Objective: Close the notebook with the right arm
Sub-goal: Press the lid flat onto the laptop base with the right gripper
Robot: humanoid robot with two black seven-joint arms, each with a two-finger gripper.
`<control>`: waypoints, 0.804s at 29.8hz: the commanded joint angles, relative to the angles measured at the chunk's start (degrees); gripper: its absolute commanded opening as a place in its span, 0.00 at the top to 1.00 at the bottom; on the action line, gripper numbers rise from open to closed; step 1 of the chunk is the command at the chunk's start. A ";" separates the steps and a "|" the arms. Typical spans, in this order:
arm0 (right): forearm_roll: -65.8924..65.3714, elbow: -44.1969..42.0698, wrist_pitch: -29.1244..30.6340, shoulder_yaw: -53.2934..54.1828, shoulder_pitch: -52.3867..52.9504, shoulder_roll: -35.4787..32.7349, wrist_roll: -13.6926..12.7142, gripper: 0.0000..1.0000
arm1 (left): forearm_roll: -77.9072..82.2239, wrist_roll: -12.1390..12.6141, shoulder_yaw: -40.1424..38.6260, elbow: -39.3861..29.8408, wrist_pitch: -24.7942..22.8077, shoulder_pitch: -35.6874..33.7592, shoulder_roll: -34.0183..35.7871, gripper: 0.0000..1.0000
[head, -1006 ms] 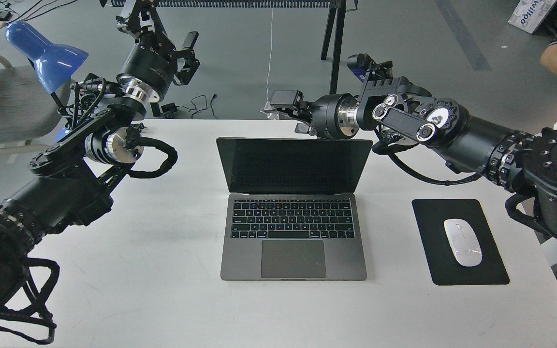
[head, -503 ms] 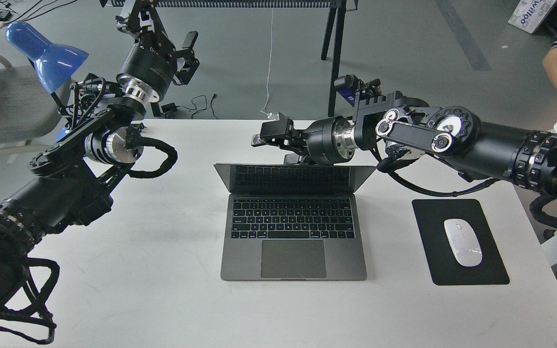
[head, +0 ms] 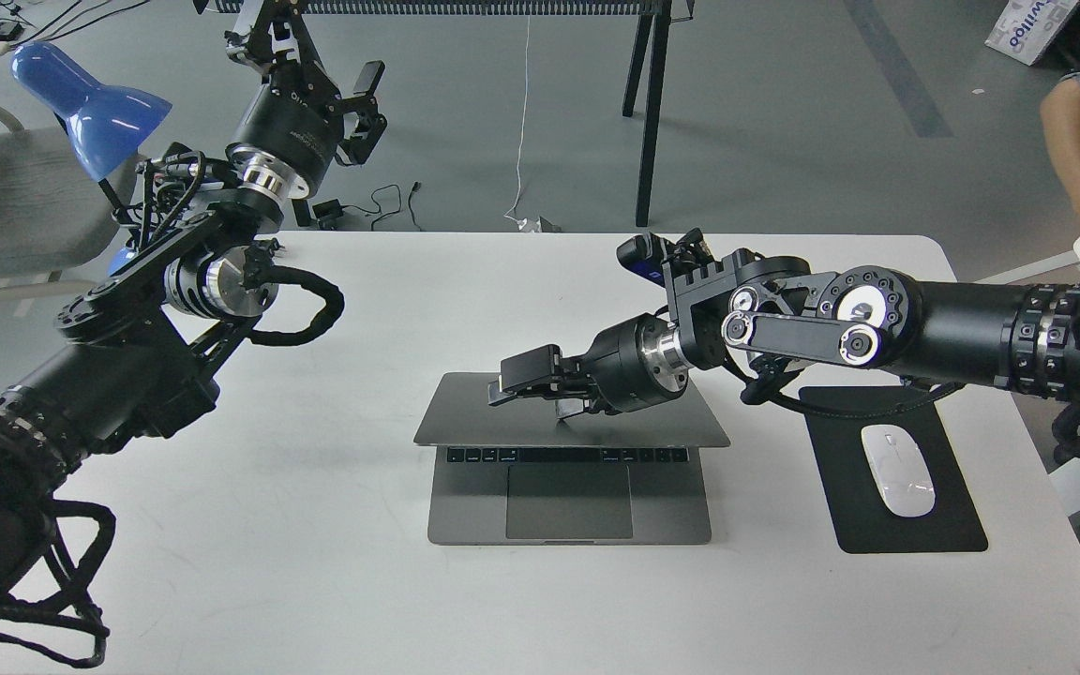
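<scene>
The notebook lies in the middle of the white table. Its space-grey lid is tilted about halfway down over the base. Only the front key row and the trackpad still show. My right arm reaches in from the right. Its gripper rests on top of the lid near its middle, with fingers apart and holding nothing. My left gripper is open and empty, held high at the back left, far from the notebook.
A black mouse pad with a white mouse lies right of the notebook, under my right forearm. A blue lamp and a grey chair stand at the back left. A person's arm is at the far right.
My right gripper has moved from behind the screen's top edge forward and down, pushing the lid from upright to about halfway down over the keyboard. The left arm has not moved.
</scene>
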 commanded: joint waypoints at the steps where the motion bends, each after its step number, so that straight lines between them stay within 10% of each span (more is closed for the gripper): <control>1: -1.97 1.31 -0.09 -1.15 -0.53 0.26 0.00 0.00 | 0.00 0.00 -0.05 0.00 0.00 0.00 0.00 0.00; 24: -10.23 1.22 -0.18 -1.50 -9.40 1.22 -0.79 0.00 | 0.00 0.00 -0.05 0.00 -0.09 0.00 0.00 0.00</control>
